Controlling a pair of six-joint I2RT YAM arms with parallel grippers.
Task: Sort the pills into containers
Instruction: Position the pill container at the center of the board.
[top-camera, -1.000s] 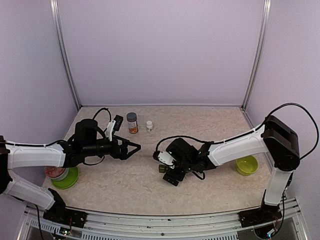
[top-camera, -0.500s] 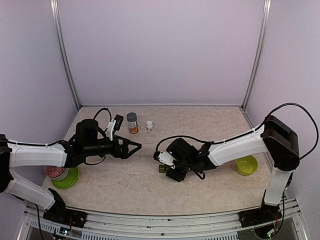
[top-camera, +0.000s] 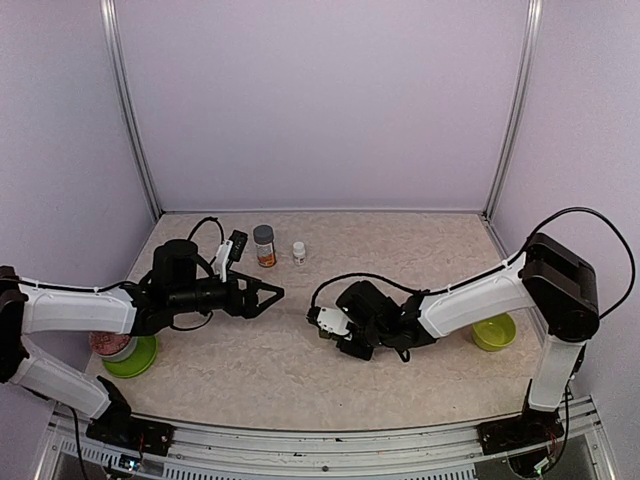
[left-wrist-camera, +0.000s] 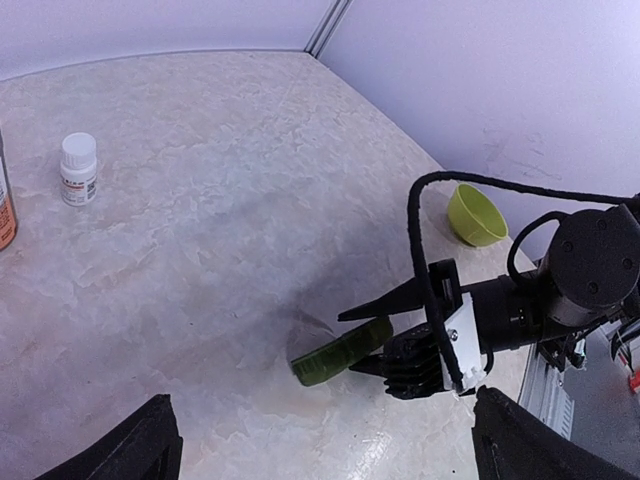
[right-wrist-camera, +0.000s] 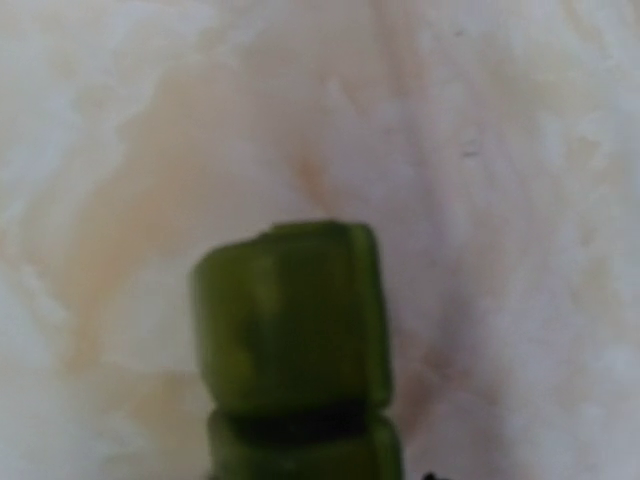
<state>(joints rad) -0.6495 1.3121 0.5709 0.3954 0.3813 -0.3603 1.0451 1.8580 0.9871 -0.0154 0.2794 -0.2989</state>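
Right gripper (top-camera: 330, 328) is closing on one end of the box (left-wrist-camera: 340, 352), mid-worktop (top-camera: 420, 250). Left gripper (top-camera: 272, 300) hovers beside it, spread wide, empty. Suggest: set box flat, lids up, pin it firmly, then left flips lids.

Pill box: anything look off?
The pill box is resting on the table between the right tool's fingers, one end sticking out, lids apparently shut. No loose pills visible. The left tool is open, holding nothing.
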